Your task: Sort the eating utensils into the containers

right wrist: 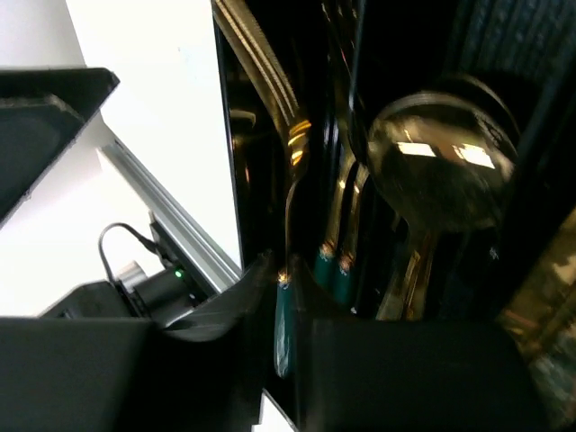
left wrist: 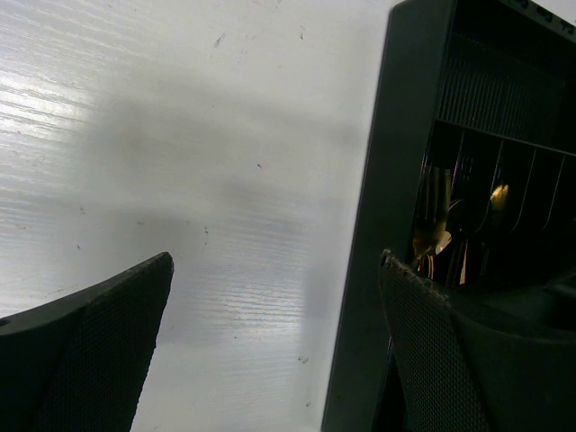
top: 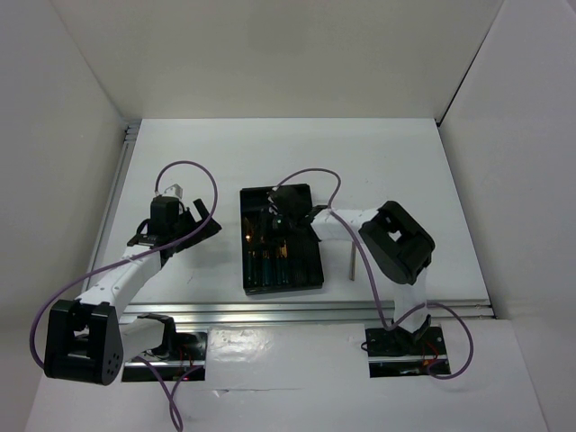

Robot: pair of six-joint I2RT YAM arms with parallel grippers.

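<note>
The black tray [top: 245, 243] lies mid-table with several gold-headed, teal-handled utensils [top: 270, 265] in its long compartments. My right gripper [top: 281, 216] reaches down into the tray's far end. In the right wrist view its jaws [right wrist: 286, 288] are opening slightly around one teal handle [right wrist: 283, 328], whose thin gold neck runs up into a left compartment. A gold spoon bowl [right wrist: 441, 157] and two more teal handles [right wrist: 333, 270] lie beside it. A thin grey stick [top: 353, 263] rests on the table right of the tray. My left gripper [top: 200, 220] is open and empty [left wrist: 275, 261], with the tray's left wall [left wrist: 378, 207] to its right.
White walls enclose the table on three sides. A metal rail [top: 306, 310] runs along the near edge in front of the arm bases. A purple cable [top: 193, 171] loops above the left arm and another [top: 310, 175] above the right arm.
</note>
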